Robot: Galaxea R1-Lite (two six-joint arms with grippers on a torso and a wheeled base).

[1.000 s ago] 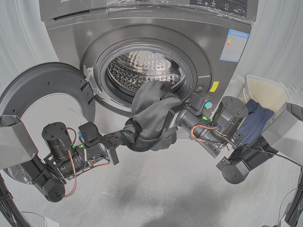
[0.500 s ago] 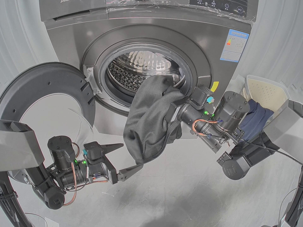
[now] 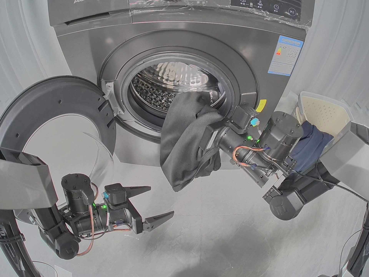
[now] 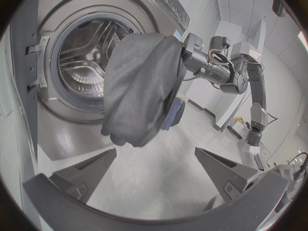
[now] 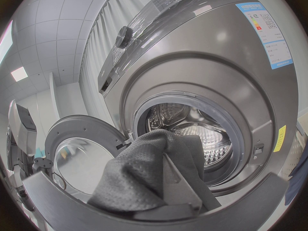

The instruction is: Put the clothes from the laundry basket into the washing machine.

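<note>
The right gripper (image 5: 175, 190) grips a dark grey garment (image 3: 188, 135) at the mouth of the washer (image 3: 184, 35), centre frame in the head view. The cloth bunches over its fingers and hangs free towards the floor. The garment's top sits against the lower right of the round opening, in front of the steel drum (image 3: 169, 81). Whether it has crossed the lip cannot be told. The left gripper (image 3: 161, 201) hovers low at the lower left of the head view, jaws spread wide and empty, well apart from the cloth. The washer's door (image 3: 54, 104) stands swung open at the left edge. At the right edge the head view takes in the pale basket (image 3: 326, 112) beside the washer, with blue clothes (image 3: 311, 143) heaped in it behind the right arm. The left wrist view looks up between that gripper's two spread fingers (image 4: 86, 170) and gives the garment's full drop, a limp bundle covering the right half of the opening, with the right arm reaching in from the upper right. The right wrist view adds close detail: a mesh weave in the cloth, one dark finger (image 5: 179, 183) folded into it, and the drum's dimpled wall past the garment's top.
</note>
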